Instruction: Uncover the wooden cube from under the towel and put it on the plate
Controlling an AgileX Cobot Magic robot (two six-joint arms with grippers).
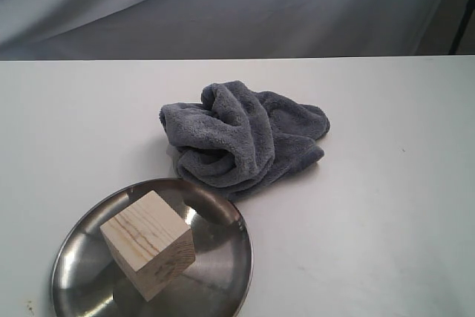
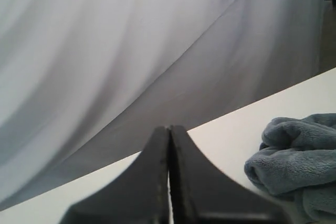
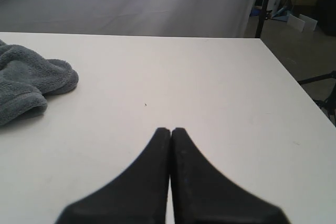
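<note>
Exterior view: the wooden cube (image 1: 148, 243) rests on the plate (image 1: 219, 261), inside the rim, one corner turned toward the camera. No cloth covers it. Its reflection shows on the bare steel beside it.

Beyond the plate's far rim lies the towel (image 1: 241, 135), bunched in a loose heap on the table (image 1: 386, 220). Its near edge comes up to that rim; whether the two touch cannot be confirmed. Past the towel, farther again from the plate, the table runs to a grey backdrop (image 1: 223, 5).

End effectors:
- The left gripper (image 2: 169, 129) has its fingers pressed together with no gap, and nothing is between them. Its wrist view shows part of the towel (image 2: 294, 161), but not the plate.
- The right gripper (image 3: 170, 129) is likewise fully closed and empty, above bare table, with an edge of the towel (image 3: 26, 87) to one side. The plate is absent from this view as well.
- Neither gripper appears in the exterior view, so both are judged to be well apart from the plate.

Assessment: the cube is uncovered and set on the plate, so the task looks complete. The step in hand is to stand clear.

Procedure:
1. Hold both arms away from the plate. A knock on the rim could slide the cube on the smooth steel.
2. Confirm that the cube sits on a full face, not propped on the raised rim.
3. Leave the towel alone. Dragging it could catch the plate's far rim.
</note>
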